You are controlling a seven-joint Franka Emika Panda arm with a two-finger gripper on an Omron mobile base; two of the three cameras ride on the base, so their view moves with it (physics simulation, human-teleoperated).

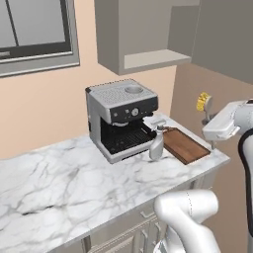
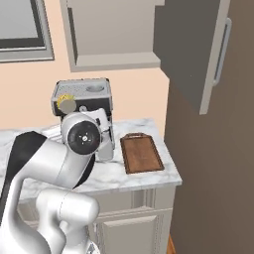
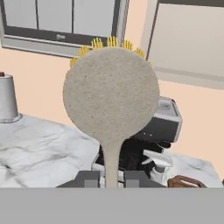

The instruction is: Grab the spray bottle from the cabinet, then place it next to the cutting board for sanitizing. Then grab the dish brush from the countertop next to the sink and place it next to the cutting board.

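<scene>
While the gripper is pinching the thin handle of the light, stiff, round beige dish brush with yellow bristles, it is carrying it aloft near the reddish-brown wooden cutting board.

There is one coffee machine in the middle of the left base view. One spray bottle stands just right of it, and one cutting board lies further right. One dish brush is at the right edge of the frame, in one gripper. One cabinet is at the top, and one window is in the upper left. In the hand view, one grey canister stands at the left edge.
</scene>
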